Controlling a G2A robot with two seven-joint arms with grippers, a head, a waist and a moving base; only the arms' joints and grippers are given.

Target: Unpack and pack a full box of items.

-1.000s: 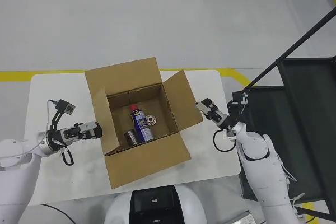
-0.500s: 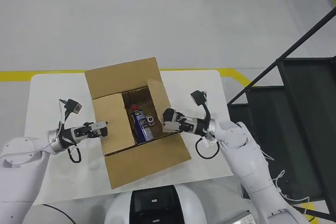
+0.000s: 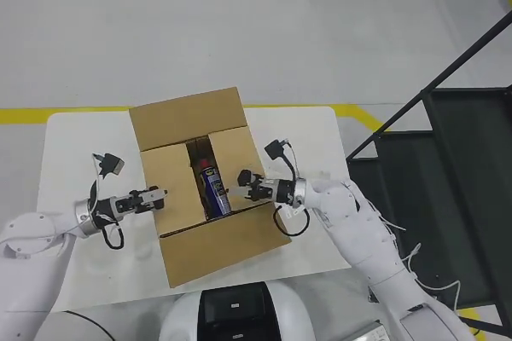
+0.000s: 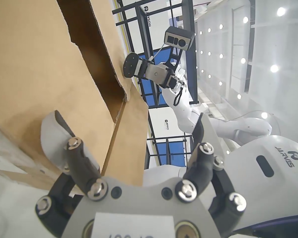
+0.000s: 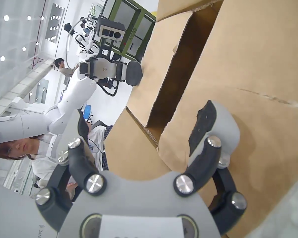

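The left gripper [image 4: 128, 137] is spread wide and holds nothing, with 1 finger laid against the left side flap [image 3: 172, 183]. The right gripper [image 5: 145, 125] is just as open and empty, with 1 pad resting on the right side flap [image 3: 232, 158]. Both flaps belong to the box [image 3: 264, 223], which sits mid-table. They are folded almost flat, leaving a narrow gap through which the blue spray can [image 3: 213, 189] shows inside. Neither flap is gripped, only pressed, so the likeliest trouble is cardboard springing back up once a finger lifts. A finger could also slide off a flap edge into the gap and knock the can. Uneven pressure from the 2 sides could push the box sideways across the table [image 3: 85, 145]. The far flap [image 3: 186, 115] and near flap [image 3: 226, 243] are still open, and the near one reaches out toward the table's front edge, so little margin remains there. There is bare table beside the left arm. On the right, the table edge and the dark rack [image 3: 461, 170] beyond it leave that arm less room to swing.
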